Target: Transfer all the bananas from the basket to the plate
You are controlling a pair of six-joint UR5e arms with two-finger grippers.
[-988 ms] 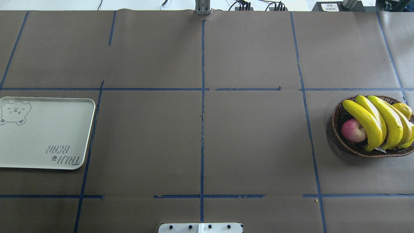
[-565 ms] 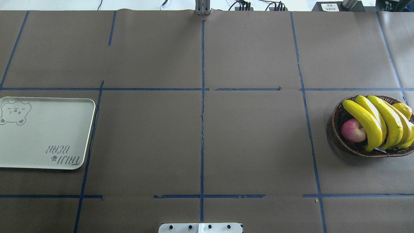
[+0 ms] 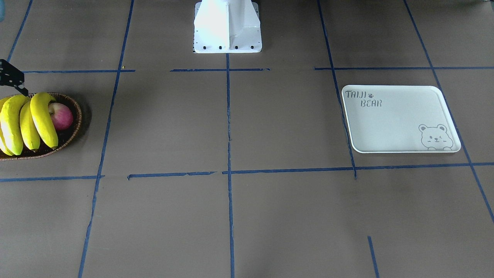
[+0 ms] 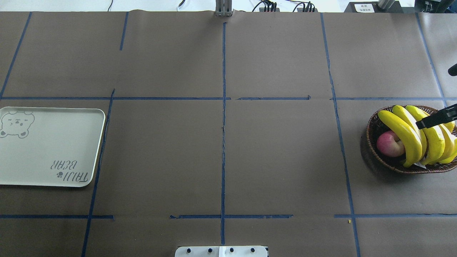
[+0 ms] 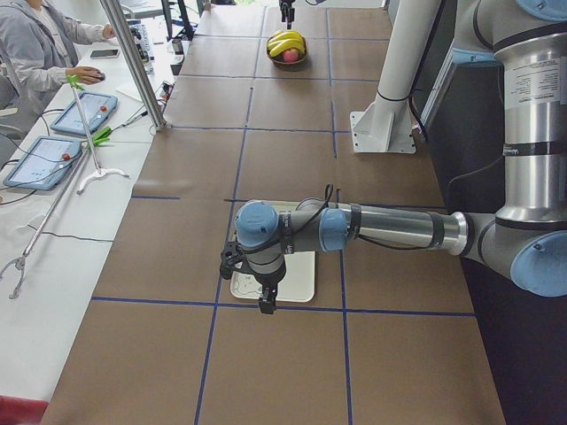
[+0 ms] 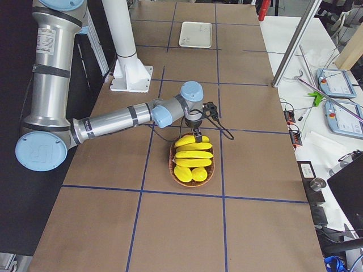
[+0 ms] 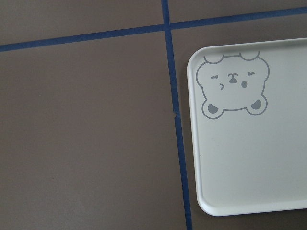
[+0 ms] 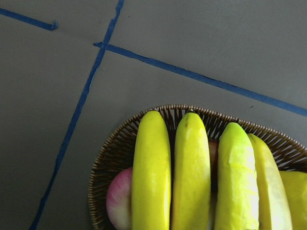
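Several yellow bananas point(image 4: 403, 135) point(image 3: 42, 116) point(image 8: 151, 172) lie side by side across the dark wicker basket point(image 4: 373, 125) point(image 3: 75, 116) at the table's right end. My right gripper point(image 4: 433, 120) point(image 3: 15, 81) point(image 6: 198, 131) hangs just above them, only partly in frame. I cannot tell whether it is open or shut. The pale plate point(image 4: 53, 150) point(image 3: 393, 123) point(image 7: 249, 158) lies bare at the left end. My left gripper point(image 5: 266, 301) hovers over the plate's bear corner and shows only in the left side view, so its state cannot be told.
A red-pink apple point(image 4: 389, 144) point(image 3: 61, 116) sits in the basket beside the bananas. The robot's white base point(image 3: 227, 27) stands at the table's middle edge. Blue tape lines cross the brown table cover. A seated person point(image 5: 35, 44) works at a side bench.
The right gripper has come into the overhead view from the right edge, over the bananas. Bananas, basket and plate have not moved.
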